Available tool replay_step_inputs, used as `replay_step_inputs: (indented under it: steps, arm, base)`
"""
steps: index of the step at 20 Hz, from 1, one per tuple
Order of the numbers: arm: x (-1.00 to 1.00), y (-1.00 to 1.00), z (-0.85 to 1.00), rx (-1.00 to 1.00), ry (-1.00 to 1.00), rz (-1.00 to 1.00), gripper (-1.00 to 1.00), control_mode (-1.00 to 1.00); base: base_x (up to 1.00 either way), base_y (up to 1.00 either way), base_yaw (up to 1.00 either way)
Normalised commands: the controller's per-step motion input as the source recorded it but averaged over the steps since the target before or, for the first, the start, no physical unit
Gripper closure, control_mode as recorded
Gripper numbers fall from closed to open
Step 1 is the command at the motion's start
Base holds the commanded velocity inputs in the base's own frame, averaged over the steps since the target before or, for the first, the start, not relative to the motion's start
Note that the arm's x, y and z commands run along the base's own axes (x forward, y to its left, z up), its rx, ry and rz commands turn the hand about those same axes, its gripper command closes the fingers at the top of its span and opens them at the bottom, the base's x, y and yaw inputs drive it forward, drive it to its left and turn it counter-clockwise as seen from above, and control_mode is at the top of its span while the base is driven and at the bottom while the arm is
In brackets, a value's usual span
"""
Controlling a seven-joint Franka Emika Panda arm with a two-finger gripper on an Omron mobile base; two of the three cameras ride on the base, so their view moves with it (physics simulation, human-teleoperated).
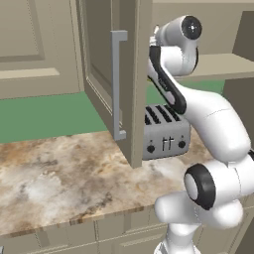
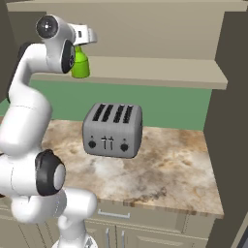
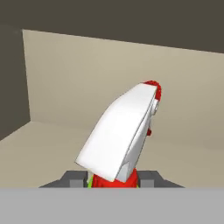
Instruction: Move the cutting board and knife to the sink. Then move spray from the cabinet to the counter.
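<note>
Your tool (image 3: pixel 111 178) is closed on the spray (image 2: pixel 80 64), fingertips (image 3: pixel 72 178) on either side of its neck below the white trigger head. The spray is held in the air at the front edge of the inner shelf (image 2: pixel 160 70) of the open cabinet (image 1: pixel 130 74), above the toaster (image 2: pixel 112 130) on the surface (image 2: pixel 160 169).

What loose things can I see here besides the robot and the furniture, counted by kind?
Spray bottles: 1, the green spray held at the front edge of the cabinet shelf, with the tool at its white trigger head.
Toasters: 1, the grey toaster on the counter.
Total: 2
</note>
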Motion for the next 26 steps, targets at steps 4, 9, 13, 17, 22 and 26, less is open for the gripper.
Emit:
replay_step_inputs:
  steps: [4,9,13,17,22,26]
  arm:
    - [-1.00,-0.51,0.00,0.05,-0.08,0.04,1.00,-1.00]
    - [-1.00,-0.52,-0.01,0.01,-0.01,0.09,1.00,-1.00]
    - [-0.93,-0.48,-0.10,-0.05,0.00,0.18,1.00,-1.00]
    - [-0.78,-0.50,-0.23,-0.15,0.00,0.23,1.00,-1.00]
    - [-0.52,-0.53,-0.53,-0.15,0.06,0.24,1.00,-1.00]
    - [-0.33,-0.54,-0.67,-0.13,0.08,0.27,1.00,-1.00]
  base:
    - [0.00,0.00,0.00]
    - [0.00,0.00,0.00]
    - [0.00,0.00,0.00]
    - [0.00,0.00,0.00]
    - [0.00,0.00,0.00]
    - [0.00,0.00,0.00]
